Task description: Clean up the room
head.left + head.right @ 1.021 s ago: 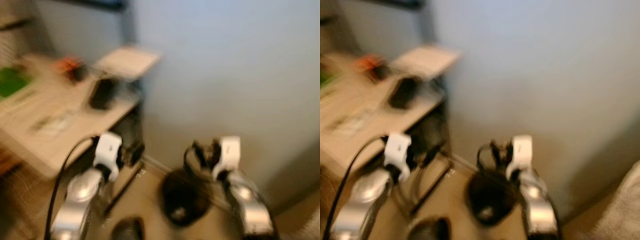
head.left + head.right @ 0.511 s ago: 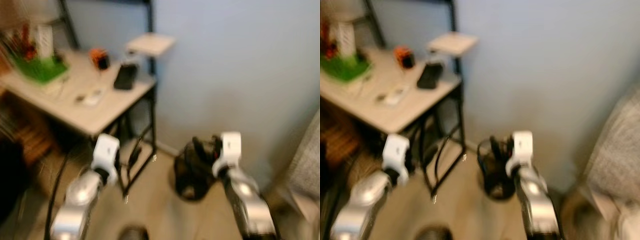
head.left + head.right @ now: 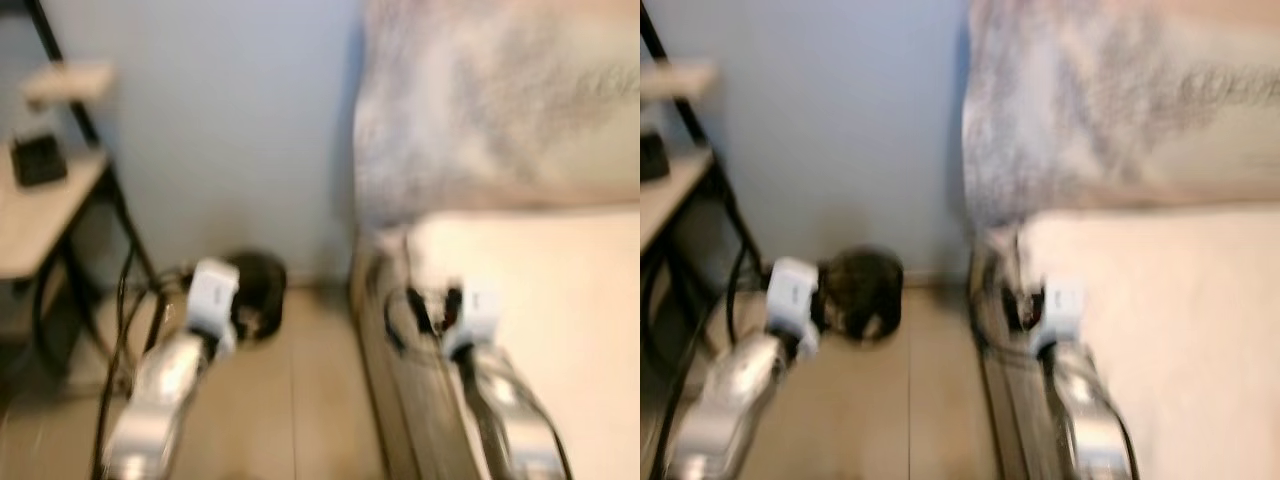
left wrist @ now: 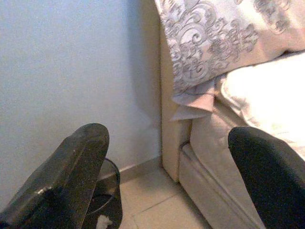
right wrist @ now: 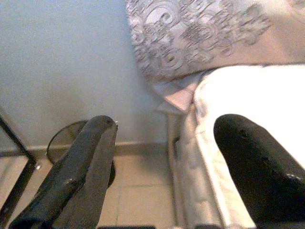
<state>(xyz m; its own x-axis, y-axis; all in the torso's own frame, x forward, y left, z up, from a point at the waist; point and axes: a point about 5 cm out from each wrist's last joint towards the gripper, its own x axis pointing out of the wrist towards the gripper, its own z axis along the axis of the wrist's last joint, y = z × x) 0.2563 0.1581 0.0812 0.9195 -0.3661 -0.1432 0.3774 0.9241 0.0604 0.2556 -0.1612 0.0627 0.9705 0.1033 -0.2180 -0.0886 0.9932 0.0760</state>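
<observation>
A black wire waste bin point(image 3: 258, 290) stands on the floor against the blue wall, between a desk and a bed. My left gripper point(image 3: 248, 314) hangs in front of the bin, and in the left wrist view it point(image 4: 167, 138) is open and holds nothing. My right gripper point(image 3: 430, 306) hovers over the left edge of the bed; the right wrist view shows it point(image 5: 164, 129) open and holding nothing too. The bin point(image 5: 71, 138) has something pale in its bottom point(image 4: 102, 220). The eye views are blurred.
A bed with a cream mattress point(image 3: 540, 260) and a grey patterned pillow point(image 3: 480, 110) takes up the right side. A light desk point(image 3: 40, 215) on black legs stands at the left with a dark object point(image 3: 38, 160) on it; cables point(image 3: 125, 310) hang beside it. Tan tiled floor point(image 3: 290, 400) lies between.
The whole picture has swung to the right: the desk has slid to the left edge and the bed has come into view. Both arms have moved.
</observation>
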